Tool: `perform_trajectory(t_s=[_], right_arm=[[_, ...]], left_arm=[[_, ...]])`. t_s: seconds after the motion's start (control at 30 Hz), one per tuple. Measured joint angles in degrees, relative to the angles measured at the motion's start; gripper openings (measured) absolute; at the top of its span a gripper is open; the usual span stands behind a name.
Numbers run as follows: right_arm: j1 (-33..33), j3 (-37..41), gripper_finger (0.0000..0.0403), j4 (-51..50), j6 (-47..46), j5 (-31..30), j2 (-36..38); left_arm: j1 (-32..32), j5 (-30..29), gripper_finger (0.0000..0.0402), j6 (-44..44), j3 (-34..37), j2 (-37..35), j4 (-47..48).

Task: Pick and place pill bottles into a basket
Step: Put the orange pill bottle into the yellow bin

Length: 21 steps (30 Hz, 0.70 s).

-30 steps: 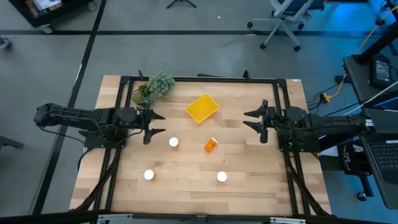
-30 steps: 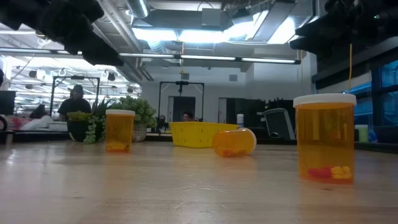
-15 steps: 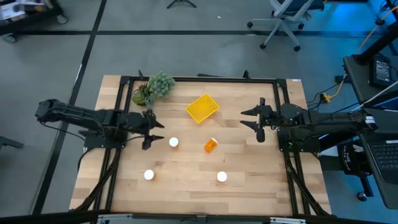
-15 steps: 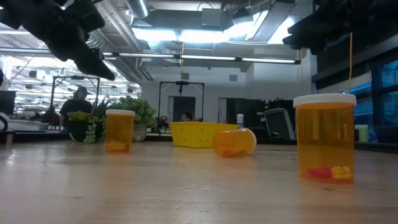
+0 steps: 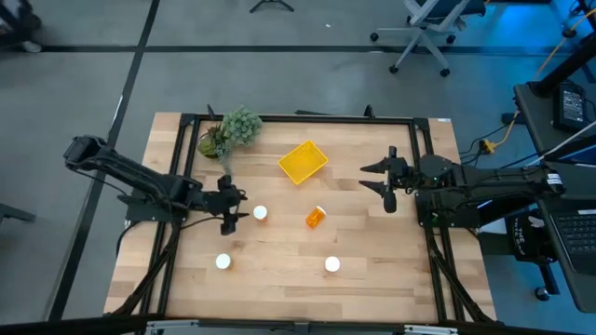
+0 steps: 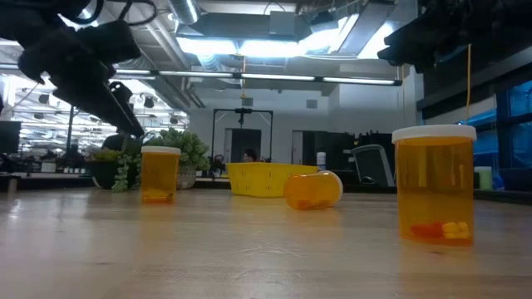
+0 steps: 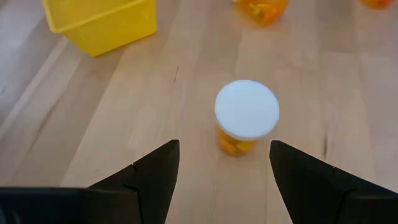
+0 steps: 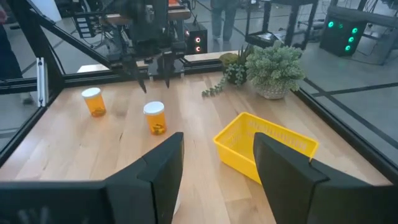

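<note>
While the left gripper hangs open beside it, the small orange translucent pill bottle with round white cap stands upright mid-worktop, toward the left edge.
Light, rigid, smooth plastic, likely slippery: grip the orange body under the cap. Right gripper waits open near the right edge; yellow square plastic basket sits toward the far edge.

Left gripper low, fingers apart; right gripper raised, open

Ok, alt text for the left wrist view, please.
An upright pill bottle with a white cap stands on the wooden table, just ahead of the open left hand. The yellow basket sits farther off.
</note>
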<state>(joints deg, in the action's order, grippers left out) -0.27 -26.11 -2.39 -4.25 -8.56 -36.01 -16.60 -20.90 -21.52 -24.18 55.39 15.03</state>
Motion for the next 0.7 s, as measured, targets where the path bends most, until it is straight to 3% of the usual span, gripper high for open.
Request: perform_trajectory(t_s=[0.4, 0.7], right_arm=[[0.0, 0.0, 0.0197, -0.07, 0.23, 0.07, 0.0], [0.0, 0.0, 0.0197, -0.37, 0.44, 0.2, 0.0]], left_arm=[[-1.05, 2.53, 0.0255, -6.32, 0.0, 12.24, -7.66], [-1.05, 2.4, 0.0255, -6.43, 0.02, 18.76, -15.31]])
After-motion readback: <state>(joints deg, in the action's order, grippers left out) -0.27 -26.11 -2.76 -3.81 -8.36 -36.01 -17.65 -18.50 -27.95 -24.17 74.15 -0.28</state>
